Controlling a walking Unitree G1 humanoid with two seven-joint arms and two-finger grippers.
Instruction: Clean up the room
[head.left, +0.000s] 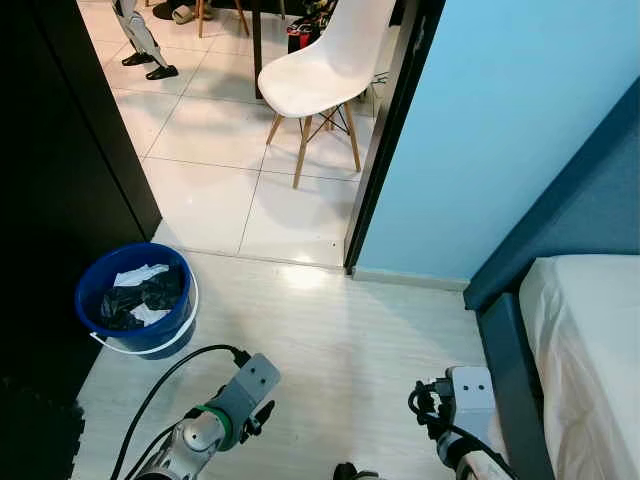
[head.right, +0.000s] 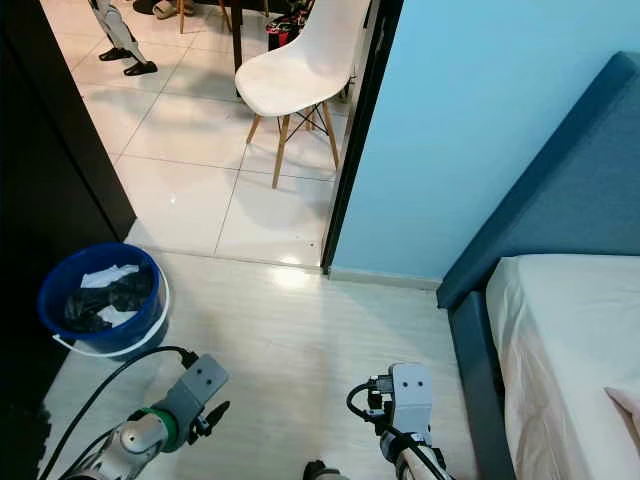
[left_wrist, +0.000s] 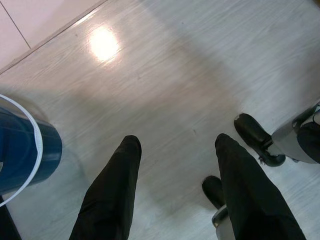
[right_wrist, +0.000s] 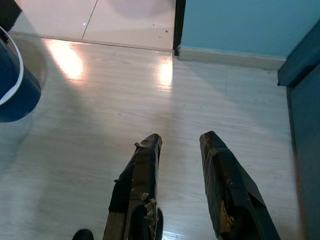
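Evidently both arms hang low over the pale wood floor (head.left: 340, 340) with nothing in either of them: the left gripper (left_wrist: 175, 175) has its two black fingers spread well apart above bare boards, and the right gripper (right_wrist: 180, 165) likewise holds its fingers parted with only floor between them. The blue bucket (head.left: 150, 335) stands on the robot's left, near the dark wall and just inside the doorway, and it already holds dark crumpled items and some white scraps. To the right is the bed (head.left: 585, 340) with its white mattress and blue frame; at its lower edge in the right eye view a pale pink corner (head.right: 628, 400) shows, too small to identify. Beyond the doorway, on glossy tiles, stands a white chair (head.left: 320, 65), with another robot's legs (head.left: 140, 40) farther back. My reading is that the robot is between pickups, having no item in hand and no loose litter on the boards before it. The next move likely calls for turning or walking to search for something left to collect, perhaps along the bed, then carrying it back over to the bucket while keeping clear of the bed frame.
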